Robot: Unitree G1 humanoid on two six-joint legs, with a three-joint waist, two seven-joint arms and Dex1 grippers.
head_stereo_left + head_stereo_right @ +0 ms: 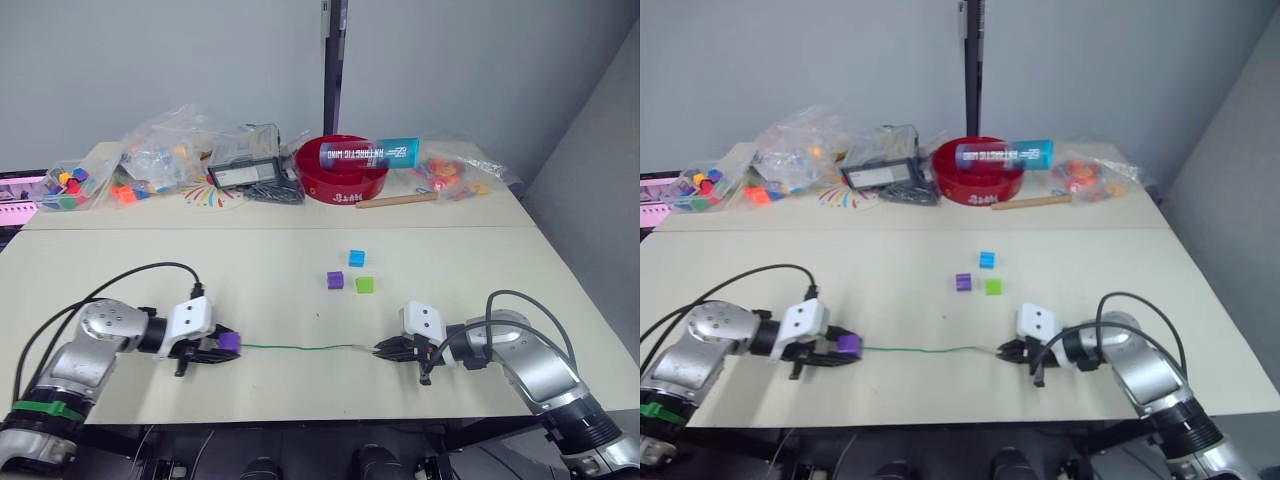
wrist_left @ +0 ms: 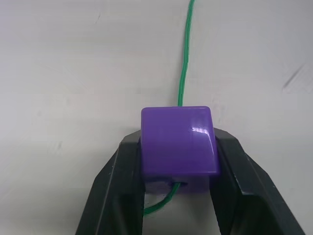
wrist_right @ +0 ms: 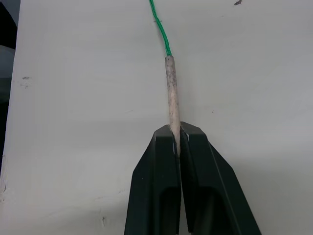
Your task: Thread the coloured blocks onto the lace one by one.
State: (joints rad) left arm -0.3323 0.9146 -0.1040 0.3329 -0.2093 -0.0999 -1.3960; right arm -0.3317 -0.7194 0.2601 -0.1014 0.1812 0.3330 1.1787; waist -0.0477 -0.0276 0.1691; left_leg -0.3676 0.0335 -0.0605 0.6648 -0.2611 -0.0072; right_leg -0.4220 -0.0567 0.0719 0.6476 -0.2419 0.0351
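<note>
My left pincer (image 2: 178, 161) is closed on a purple block (image 2: 179, 142), one finger against each side. The lace (image 1: 295, 348) goes into the block's far face and comes out of the hole on the near face; its tail runs off between my fingers and I cannot make out a knot there. My right pincer (image 3: 177, 142) is pinched tight on the stiff tan tip (image 3: 171, 93) of the lace, and the end of that tip is hidden between the finger pads. Between my two pincers the green lace lies in a nearly straight line on the bench (image 1: 200, 255).

Farther out on the bench, well apart from the lace, sit three loose blocks close together: a second purple block (image 1: 335, 281), a lime green block (image 1: 365, 285) just beside it, and a cyan-blue block (image 1: 357, 258) behind them. At the back stand a red bowl (image 1: 340, 185) with a blue tube (image 1: 370, 153) lying across it, a wooden stick (image 1: 397, 200), and clear bags (image 1: 160, 155) of coloured pieces whose contents are hard to tell apart.
</note>
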